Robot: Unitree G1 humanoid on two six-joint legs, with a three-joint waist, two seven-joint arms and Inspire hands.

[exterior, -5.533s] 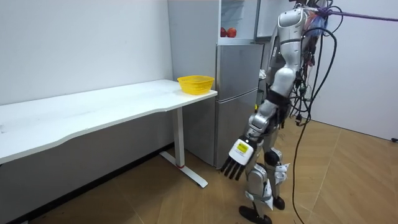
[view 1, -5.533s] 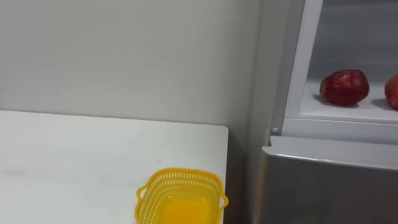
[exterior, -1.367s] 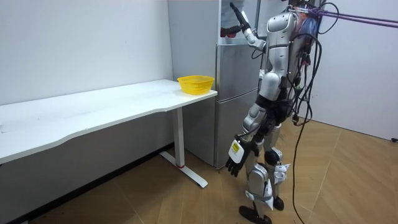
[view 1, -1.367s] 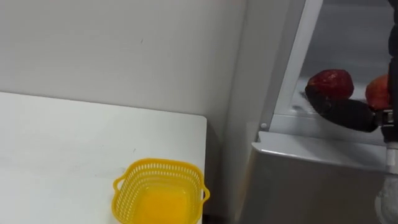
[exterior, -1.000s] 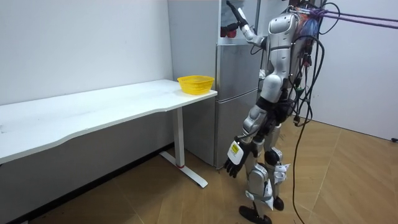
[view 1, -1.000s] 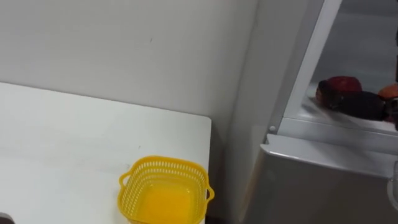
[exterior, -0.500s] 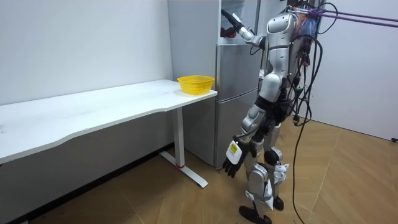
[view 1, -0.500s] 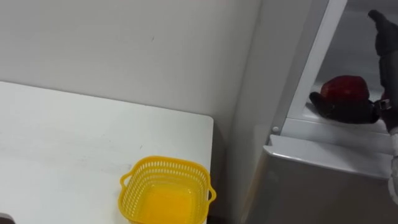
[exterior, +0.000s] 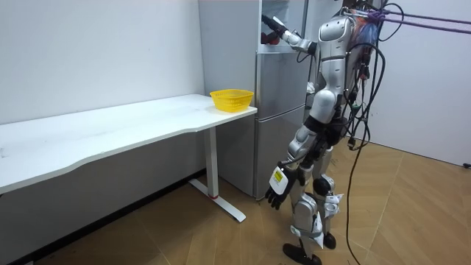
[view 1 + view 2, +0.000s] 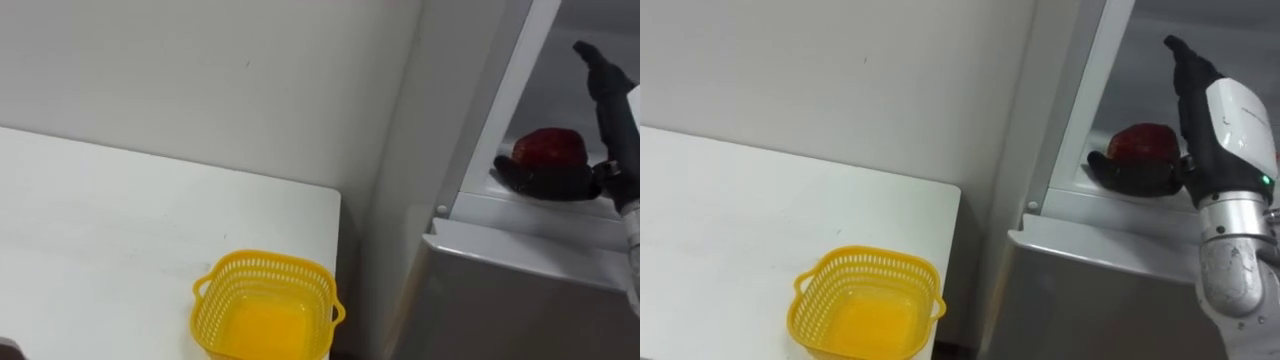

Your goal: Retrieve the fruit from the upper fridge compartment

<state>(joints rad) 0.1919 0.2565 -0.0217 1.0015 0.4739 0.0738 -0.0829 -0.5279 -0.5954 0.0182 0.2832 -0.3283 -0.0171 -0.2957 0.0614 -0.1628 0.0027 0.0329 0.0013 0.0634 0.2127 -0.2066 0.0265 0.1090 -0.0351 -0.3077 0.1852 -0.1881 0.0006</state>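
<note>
Yellow basket (image 10: 266, 308) on the counter (image 10: 100, 230) left of the fridge (image 10: 500, 290), likely waiting for fruit. In the fridge's upper compartment, red apple (image 10: 550, 148) on the shelf. Right robot hand (image 10: 555, 182) spread wide at it, thumb low in front, fingers raised, nothing gripped. Left robot hand (image 9: 278, 193) slack, low beside the fridge.

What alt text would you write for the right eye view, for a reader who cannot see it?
The robot's right hand reaches into the open upper fridge, fingers raised, thumb lying in front of a dark red apple on the shelf. Lower left, a yellow plastic mesh basket stands at the corner of a white table.
</note>
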